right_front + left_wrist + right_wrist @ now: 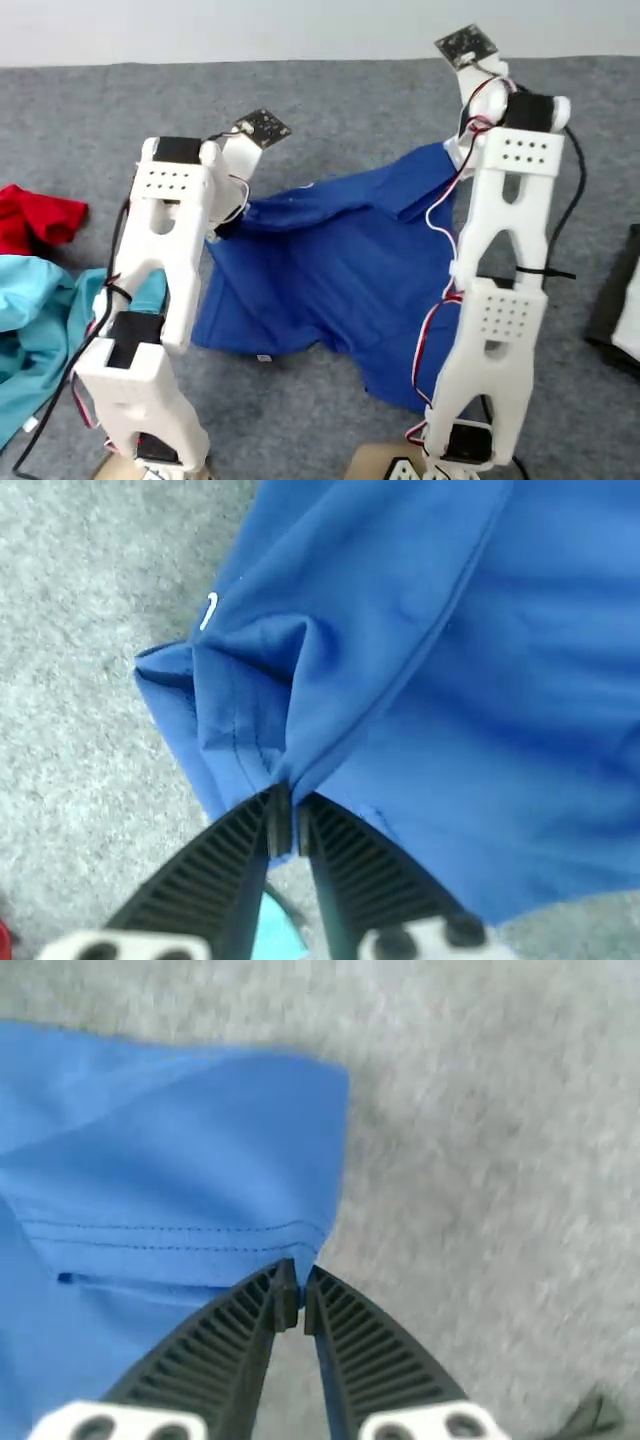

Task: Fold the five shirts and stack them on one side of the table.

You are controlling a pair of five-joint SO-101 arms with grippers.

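Blue shirt point(335, 262) gripped at two edges.
Left gripper point(285, 818) is clenched on a bunched fold at its tips; right gripper point(297, 1295) grasps a hemmed corner.

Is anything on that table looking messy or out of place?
Yes. The red shirt and teal shirt lie crumpled at one side, unfolded. The blue shirt sits askew and rumpled, pinched by the left end effector and right end effector.

High camera looks down over the grey felt table point(330, 100); both wrist cameras hug close, sharing its crumpled blue cloth shirt point(340, 250).
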